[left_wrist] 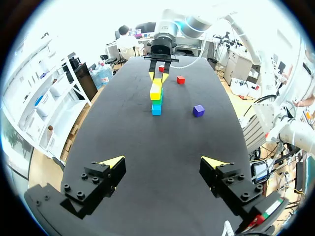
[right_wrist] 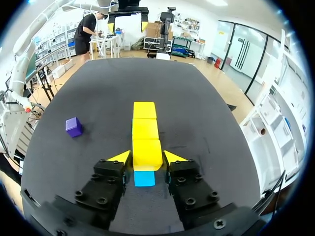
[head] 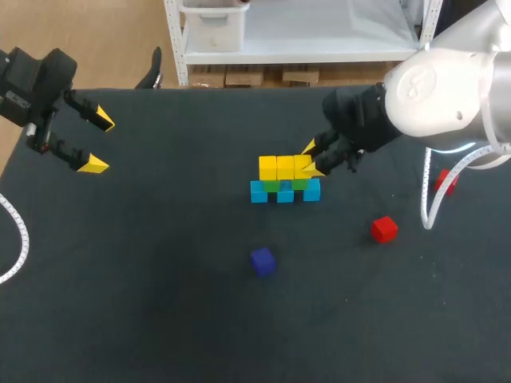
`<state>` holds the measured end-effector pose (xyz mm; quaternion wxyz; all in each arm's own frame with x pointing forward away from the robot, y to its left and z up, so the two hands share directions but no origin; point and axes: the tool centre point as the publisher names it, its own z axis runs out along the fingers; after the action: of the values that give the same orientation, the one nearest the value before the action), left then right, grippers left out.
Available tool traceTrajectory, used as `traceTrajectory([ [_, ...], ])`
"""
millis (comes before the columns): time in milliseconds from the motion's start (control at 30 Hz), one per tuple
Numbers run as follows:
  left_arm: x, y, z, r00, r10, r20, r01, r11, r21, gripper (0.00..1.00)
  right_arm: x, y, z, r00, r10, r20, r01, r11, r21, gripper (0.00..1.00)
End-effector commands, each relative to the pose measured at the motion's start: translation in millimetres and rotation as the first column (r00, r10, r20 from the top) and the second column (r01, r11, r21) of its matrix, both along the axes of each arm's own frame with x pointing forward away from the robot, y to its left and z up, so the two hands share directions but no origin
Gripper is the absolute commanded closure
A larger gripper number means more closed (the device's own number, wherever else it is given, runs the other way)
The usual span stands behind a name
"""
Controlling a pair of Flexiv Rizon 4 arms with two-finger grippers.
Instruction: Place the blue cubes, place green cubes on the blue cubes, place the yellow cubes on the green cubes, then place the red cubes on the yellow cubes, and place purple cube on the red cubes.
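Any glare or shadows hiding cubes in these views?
Head view: glare only on the right arm, on its white shell; the red cube and purple cube read clearly on the dark table. Left wrist view: the stack is evenly lit. Right wrist view: the right gripper is releasing a yellow cube, the blue cube below is clearly lit.
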<state>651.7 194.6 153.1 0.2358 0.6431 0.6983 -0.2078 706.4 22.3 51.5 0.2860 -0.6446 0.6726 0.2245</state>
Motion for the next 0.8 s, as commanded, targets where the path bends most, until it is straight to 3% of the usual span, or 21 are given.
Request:
traceTrajectory([
  [33,-0.4,1.2,-0.7,1.000,-0.002,0.003,0.002,1.000,-0.003,0.00,1.6,-0.1,-0.6,1.000,0.004,-0.002,-0.004,1.000,0.003,0.53],
  [100,-0.4,1.2,-0.7,1.000,-0.002,0.003,0.002,1.000,-0.003,0.00,1.4,-0.1,-0.6,1.000,0.005,-0.003,-0.005,1.000,0.005,0.48],
  [200,-0.4,1.2,-0.7,1.000,-0.002,0.003,0.002,1.000,-0.003,0.00,1.2,-0.3,-0.7,1.000,0.005,-0.003,-0.005,1.000,0.005,0.31],
  [233,-0.4,1.2,-0.7,1.000,-0.002,0.003,0.002,1.000,-0.003,0.00,1.0,-0.6,-0.7,1.000,0.005,-0.004,-0.005,1.000,0.006,0.24],
  [267,-0.4,1.2,-0.7,1.000,-0.002,0.003,0.002,1.000,-0.003,0.00,0.9,-1.3,-0.6,1.000,0.004,-0.004,-0.004,1.000,0.006,0.02],
  [567,-0.4,1.2,-0.7,1.000,-0.002,0.003,0.002,1.000,-0.003,0.00,0.1,-20.3,16.4,0.998,0.044,0.040,-0.044,0.999,0.005,0.00],
  [800,-0.4,1.2,-0.7,1.000,-0.002,0.003,0.002,1.000,-0.003,0.00,-8.9,-60.7,34.0,0.989,0.141,0.052,-0.141,0.990,0.003,0.00],
])
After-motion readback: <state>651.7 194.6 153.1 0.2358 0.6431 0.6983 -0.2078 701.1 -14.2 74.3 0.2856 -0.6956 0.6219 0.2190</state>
